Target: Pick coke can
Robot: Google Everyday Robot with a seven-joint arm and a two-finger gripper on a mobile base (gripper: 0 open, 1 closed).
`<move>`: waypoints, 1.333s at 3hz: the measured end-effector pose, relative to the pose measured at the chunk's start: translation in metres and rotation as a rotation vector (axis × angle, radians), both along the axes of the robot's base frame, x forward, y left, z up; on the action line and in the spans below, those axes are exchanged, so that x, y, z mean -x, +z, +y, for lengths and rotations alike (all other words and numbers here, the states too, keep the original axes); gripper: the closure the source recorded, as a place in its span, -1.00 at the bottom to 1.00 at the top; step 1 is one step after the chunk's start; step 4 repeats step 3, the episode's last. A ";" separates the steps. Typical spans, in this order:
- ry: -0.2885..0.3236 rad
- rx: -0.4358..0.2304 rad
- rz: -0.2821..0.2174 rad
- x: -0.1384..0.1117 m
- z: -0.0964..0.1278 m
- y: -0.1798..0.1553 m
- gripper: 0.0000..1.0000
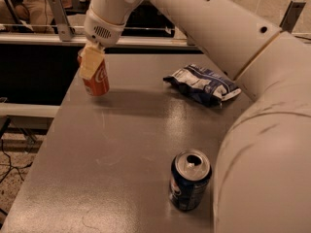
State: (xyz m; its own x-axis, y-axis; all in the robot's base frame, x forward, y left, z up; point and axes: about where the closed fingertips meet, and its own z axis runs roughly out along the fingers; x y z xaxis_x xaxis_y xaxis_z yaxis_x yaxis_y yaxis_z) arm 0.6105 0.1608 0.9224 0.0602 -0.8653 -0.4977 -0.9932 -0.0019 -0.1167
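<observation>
The coke can [98, 81], red-orange with white script, is at the far left of the grey table [121, 144]. It tilts a little and its base sits just above the table top. My gripper [88, 71] comes down from the white arm and is shut on the can. One cream finger [91, 61] lies across the can's front. The other finger is mostly hidden behind the can. The can's silver top is hidden by the gripper.
A dark blue can [189, 179] with an open silver top stands at the near middle of the table. A crumpled blue and white chip bag [203, 84] lies at the back right. My white arm [262, 130] fills the right side. The table's left edge is close to the coke can.
</observation>
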 end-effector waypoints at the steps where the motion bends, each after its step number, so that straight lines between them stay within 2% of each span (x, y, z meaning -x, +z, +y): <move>1: 0.043 -0.032 0.020 0.010 -0.007 0.034 1.00; 2: 0.090 -0.054 0.021 0.026 -0.009 0.063 1.00; 4: 0.090 -0.054 0.021 0.026 -0.009 0.063 1.00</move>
